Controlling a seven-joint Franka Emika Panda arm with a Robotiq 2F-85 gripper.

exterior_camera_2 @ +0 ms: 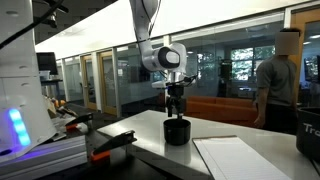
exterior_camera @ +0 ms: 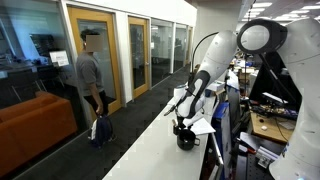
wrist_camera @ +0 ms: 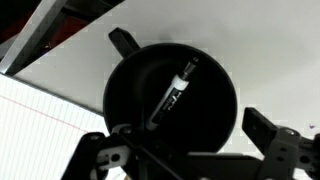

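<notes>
Arm poised over a black cup (exterior_camera_2: 177, 131) that stands on the white table (exterior_camera_2: 140, 142), with 1 marker (wrist_camera: 173, 95) inside it. In both exterior views the jaws hang directly above the cup, apart from its rim and touching nothing; the wrist view shows 2 fingers (wrist_camera: 272, 140) spread wide on either side of the cup, so the jaws are open and empty. The marker, white with a black label and a dark end, leans across the cup's interior, its upper end resting toward the far wall of the cup as the wrist view shows it. A white sheet of paper (exterior_camera_2: 240, 158) lies flat on the table just beside the cup. The step in hand appears to be a descent onto the marker. To do it well, the jaws should probably be centred over the marker's raised end rather than over the cup's middle, turned so that the 2 fingers close across the barrel, and lowered straight so that neither finger strikes the rim of the cup and tips it.
</notes>
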